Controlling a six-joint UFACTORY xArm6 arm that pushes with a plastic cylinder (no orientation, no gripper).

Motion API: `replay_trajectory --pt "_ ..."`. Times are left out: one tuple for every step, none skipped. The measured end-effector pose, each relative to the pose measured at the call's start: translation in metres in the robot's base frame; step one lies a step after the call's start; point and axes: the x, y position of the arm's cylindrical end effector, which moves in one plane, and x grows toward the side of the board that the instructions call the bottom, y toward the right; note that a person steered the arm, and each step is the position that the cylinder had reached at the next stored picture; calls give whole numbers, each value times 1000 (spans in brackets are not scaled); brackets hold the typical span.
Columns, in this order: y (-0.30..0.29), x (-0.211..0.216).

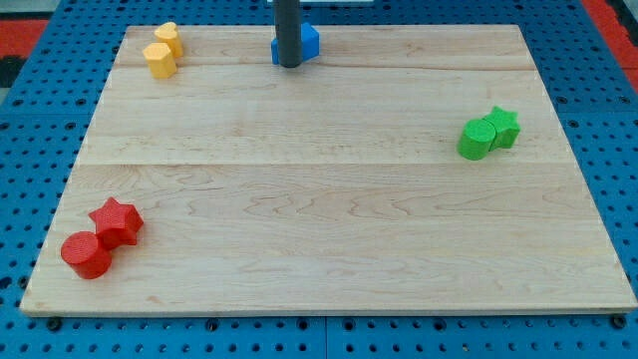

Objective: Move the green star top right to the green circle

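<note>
The green star (504, 126) lies at the view's right side of the wooden board (329, 199), touching the upper right of the green circle (477, 139). My tip (288, 64) is at the view's top centre, far to the left of both green blocks, and stands in front of a blue block (309, 43) that it partly hides.
Two yellow blocks (162, 50) sit together at the view's top left. A red star (117, 220) and a red circle (86, 254) sit together at the bottom left. Blue pegboard (40, 120) surrounds the board.
</note>
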Motion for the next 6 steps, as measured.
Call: replay_trajectory --pt "12 36" --pt "68 106" --pt "124 164" --pt "133 173" --pt "173 186" --pt "262 189"
